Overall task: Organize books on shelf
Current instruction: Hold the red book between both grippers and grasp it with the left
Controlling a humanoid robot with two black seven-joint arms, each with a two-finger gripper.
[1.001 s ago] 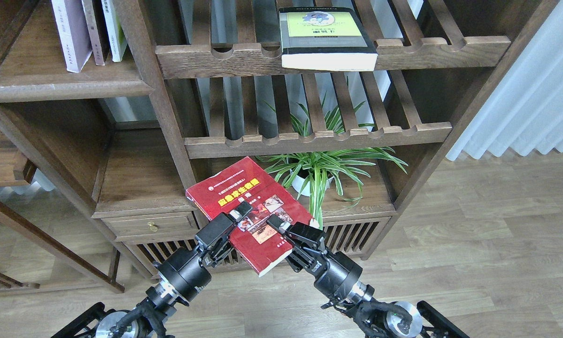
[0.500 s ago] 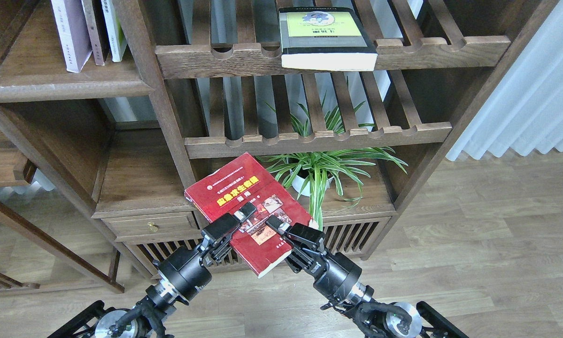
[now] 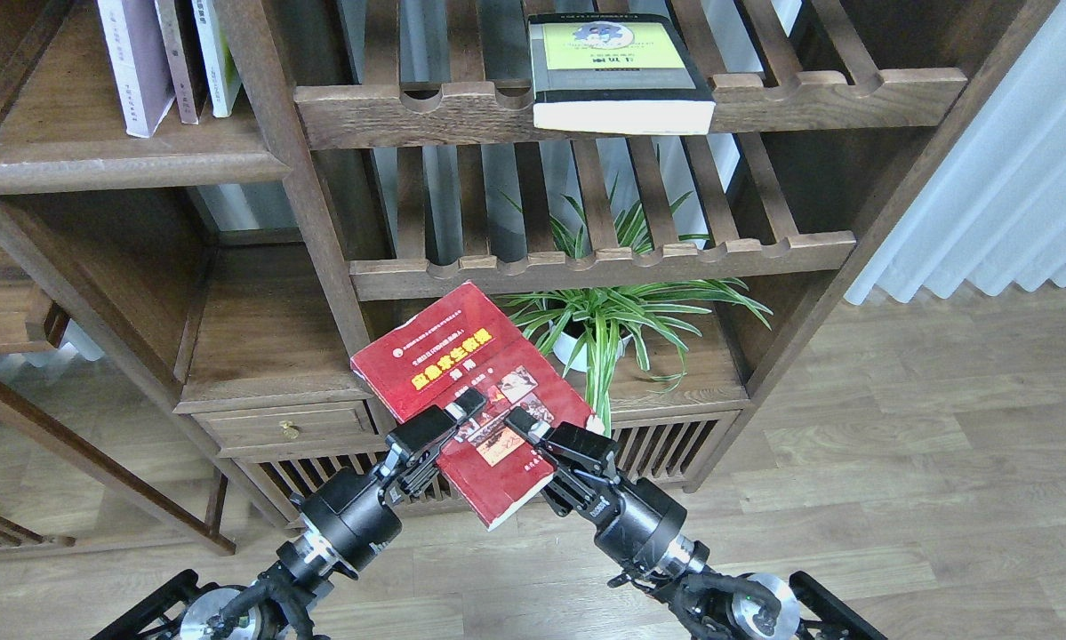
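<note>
A red book (image 3: 444,356) with a yellow title and photos is held tilted in the air in front of the bookcase's lower part. My left gripper (image 3: 458,418) is shut on its near left edge, and my right gripper (image 3: 524,427) is shut on its near right edge. A thin pale lavender book (image 3: 134,62) stands upright on the solid dark-brown shelf (image 3: 124,164) at the upper left. A thick yellow-green book (image 3: 617,71) with a dark border lies flat on the top slatted rack, jutting over its front rail.
Two more thin books (image 3: 199,53) stand next to the lavender one. A second slatted rack (image 3: 604,262) lies just beyond the red book. A potted spider plant (image 3: 604,329) stands under it. A small drawer (image 3: 288,427) is at the lower left, and a white curtain (image 3: 1004,178) hangs at the right.
Both grippers and the red book have hardly moved. Nothing else has moved.
</note>
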